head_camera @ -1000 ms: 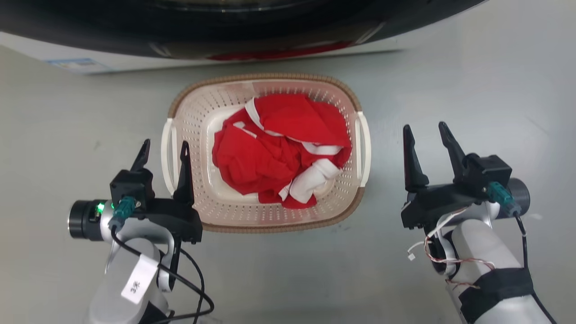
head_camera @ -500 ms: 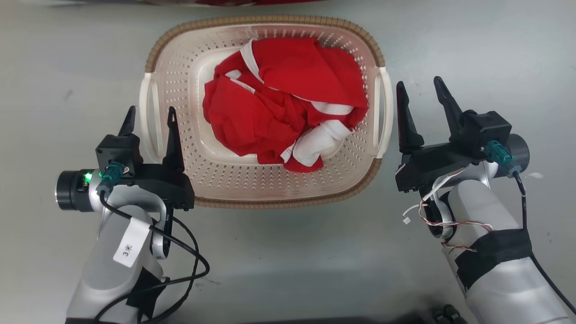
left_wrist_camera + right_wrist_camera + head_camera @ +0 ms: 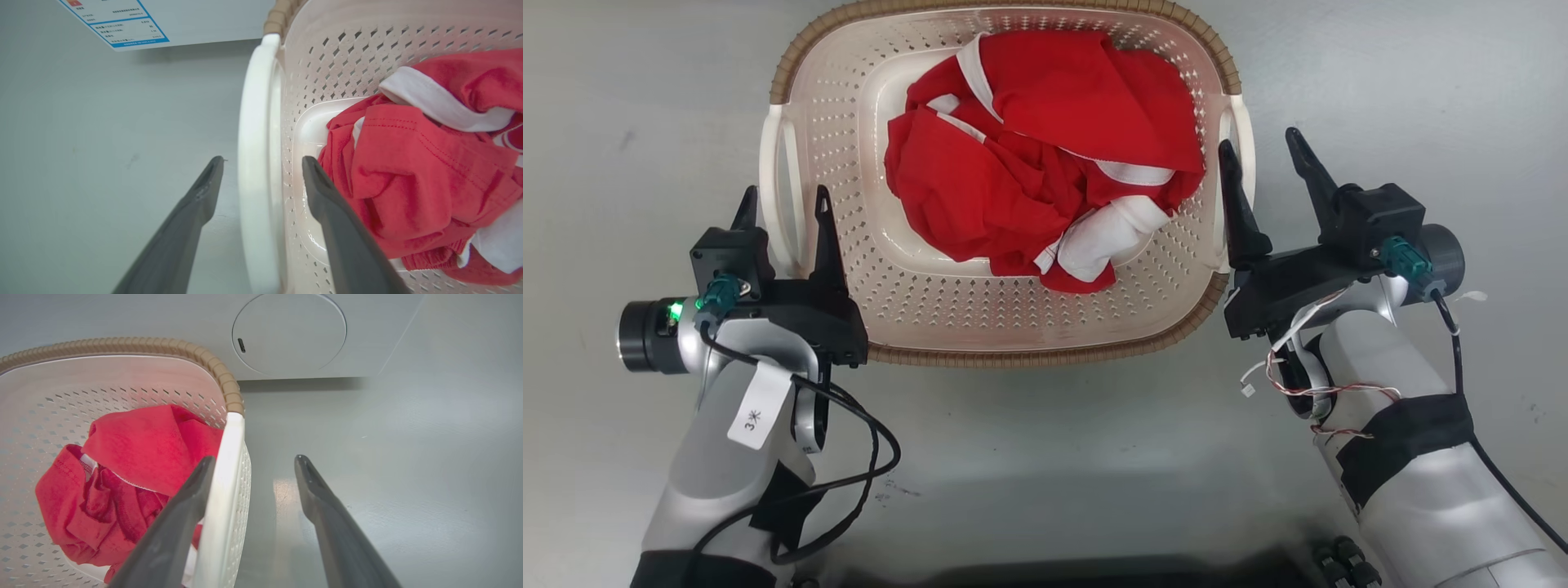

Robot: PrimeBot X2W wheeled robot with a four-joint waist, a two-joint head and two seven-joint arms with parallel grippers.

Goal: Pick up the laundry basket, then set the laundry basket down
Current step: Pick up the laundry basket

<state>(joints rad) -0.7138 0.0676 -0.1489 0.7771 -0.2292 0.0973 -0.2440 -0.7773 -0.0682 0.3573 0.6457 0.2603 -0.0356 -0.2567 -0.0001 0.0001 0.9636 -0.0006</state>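
The laundry basket (image 3: 1013, 357), cream and perforated with a brown rim, stands on the grey floor and holds red and white clothes (image 3: 1029, 163). My left gripper (image 3: 783, 196) is open and straddles the basket's white left handle (image 3: 772, 180). In the left wrist view the left gripper (image 3: 262, 160) has one finger outside that handle (image 3: 255, 122) and one inside the basket wall (image 3: 347, 53). My right gripper (image 3: 1259, 143) is open around the right handle (image 3: 1245, 122). The right wrist view shows the right gripper (image 3: 254, 458) with its inner finger against that handle (image 3: 229, 465), beside the basket wall (image 3: 102, 384).
The washing machine's white front stands just beyond the basket, with a round cap (image 3: 288, 332) and a blue-edged label (image 3: 118, 20). Grey floor (image 3: 1421, 82) lies on both sides. My dark base (image 3: 1054, 572) is at the bottom edge.
The head camera has tipped down and closer, so the basket looks larger. My right gripper has moved in from beside the right handle to straddle it. Both grippers stay open.
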